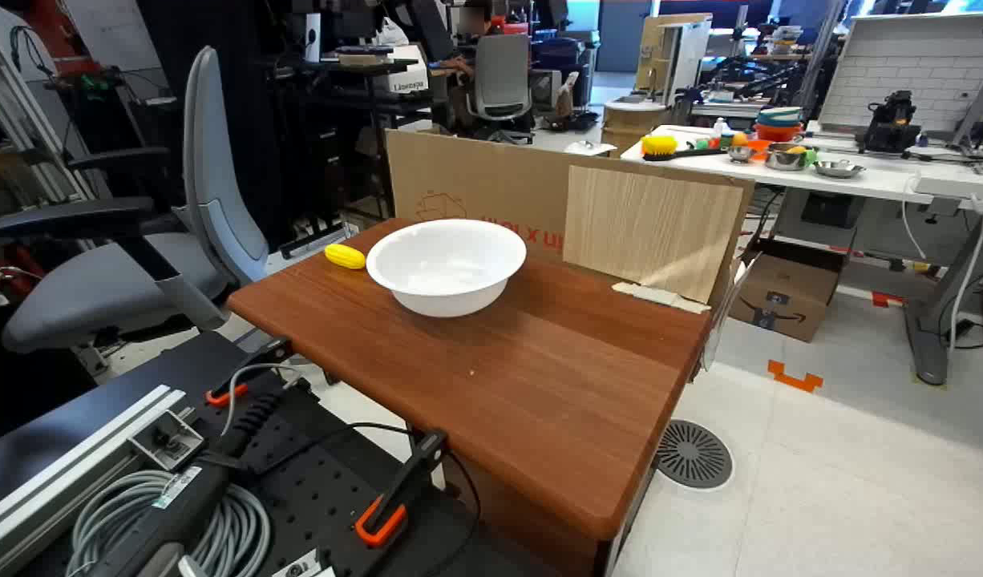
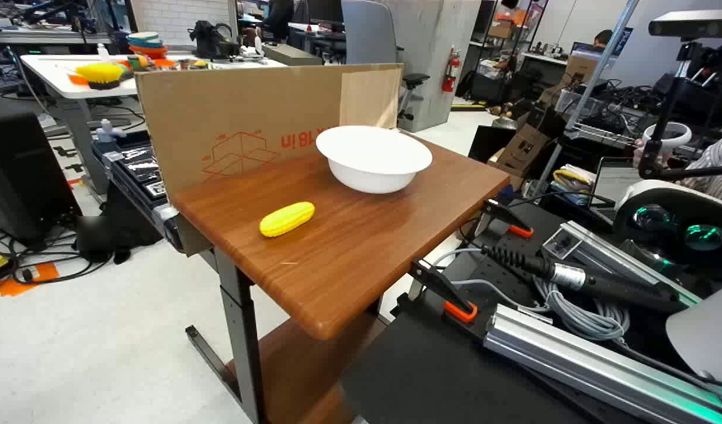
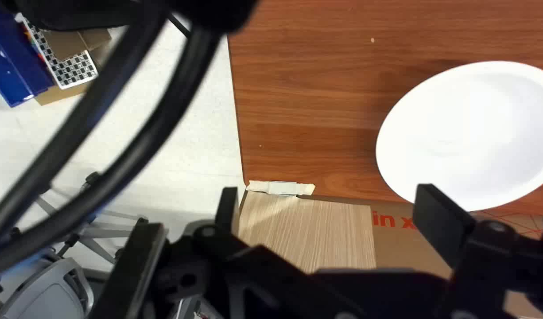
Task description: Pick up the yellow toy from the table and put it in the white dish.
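Black hand [image 3: 330,208], fingers [image 3: 442,223] wide apart

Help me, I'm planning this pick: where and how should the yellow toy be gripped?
Probably across its middle, from above, claw closing on the long sides: the yellow toy is oblong and lies lengthwise on the table, apart from the white dish.
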Robot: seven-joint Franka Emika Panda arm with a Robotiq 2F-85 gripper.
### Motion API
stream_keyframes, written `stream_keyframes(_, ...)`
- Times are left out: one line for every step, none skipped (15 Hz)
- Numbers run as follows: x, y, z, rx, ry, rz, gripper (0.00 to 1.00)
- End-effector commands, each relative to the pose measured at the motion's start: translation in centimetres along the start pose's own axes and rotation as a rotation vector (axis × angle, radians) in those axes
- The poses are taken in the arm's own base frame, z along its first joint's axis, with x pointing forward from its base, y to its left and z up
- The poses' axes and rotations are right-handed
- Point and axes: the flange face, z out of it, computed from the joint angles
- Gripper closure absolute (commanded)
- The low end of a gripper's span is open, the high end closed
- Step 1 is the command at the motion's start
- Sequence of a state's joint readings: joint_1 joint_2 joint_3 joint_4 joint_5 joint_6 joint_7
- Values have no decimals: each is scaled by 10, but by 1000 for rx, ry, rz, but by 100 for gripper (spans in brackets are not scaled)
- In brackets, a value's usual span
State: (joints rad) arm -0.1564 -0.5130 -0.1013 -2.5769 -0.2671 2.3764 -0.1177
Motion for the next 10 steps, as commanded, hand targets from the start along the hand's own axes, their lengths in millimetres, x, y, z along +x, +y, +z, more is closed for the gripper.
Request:
stream_keyframes(0, 0, -1, 0, -1, 0, 0)
stream_keyframes(0, 0, -1, 0, 0, 0, 0)
stream_keyframes(0, 0, -1, 0, 0, 0, 0)
stream_keyframes(0, 0, -1, 0, 0, 0, 0)
stream_keyframes(0, 0, -1, 0, 0, 0, 0)
stream_keyframes(0, 0, -1, 0, 0, 0, 0)
stream_keyframes(0, 0, -1, 0, 0, 0, 0)
stream_keyframes(1, 0, -1, 0, 0, 0, 0)
stream_keyframes(1, 0, -1, 0, 0, 0, 0)
stream_keyframes(1, -1, 0, 6, 0, -13, 0)
